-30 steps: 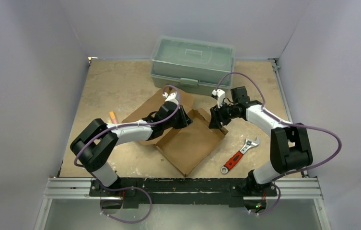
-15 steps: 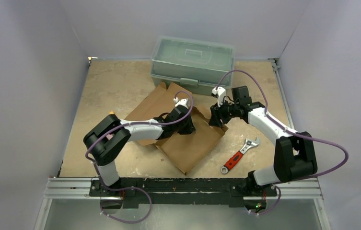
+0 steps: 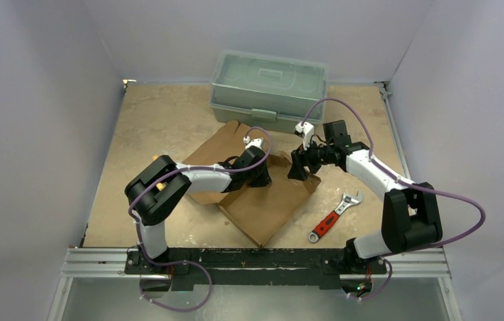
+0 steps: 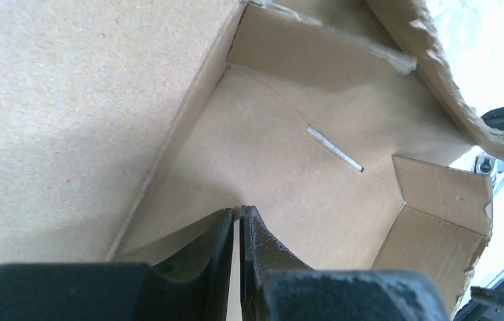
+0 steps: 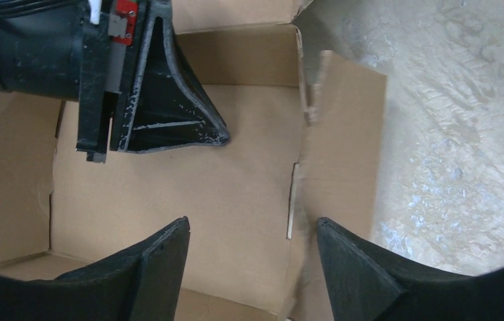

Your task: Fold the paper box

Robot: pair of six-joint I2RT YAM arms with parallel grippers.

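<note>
So, top camera first: the paper box [image 3: 262, 200] sits in the middle of the table [image 3: 148, 127], only partly folded, just in front of the grey-green toolbox [image 3: 269, 80]. A red-handled wrench [image 3: 332, 217] lies off to its right, not touching it. My left gripper [image 3: 261, 179] reaches in from the box's left side and points down at the floor panel. My right gripper [image 3: 300, 172] is at the box's far right corner, by the raised flap there.

Left wrist cam: my left fingers are together, just a hairline slit between them, and nothing pinched in there that I can see. The tips are down at the box floor, right by the crease where a low side wall stands on the left. Another wall closes the far end, and a folded-up corner flap is on the right.

Right wrist cam: my right jaws stand wide apart, gripping nothing. Between them I see the box floor and the crease leading to a side flap. Can't tell if that flap is flat or tilted. The left gripper's black finger is down on the floor panel across from me.
</note>
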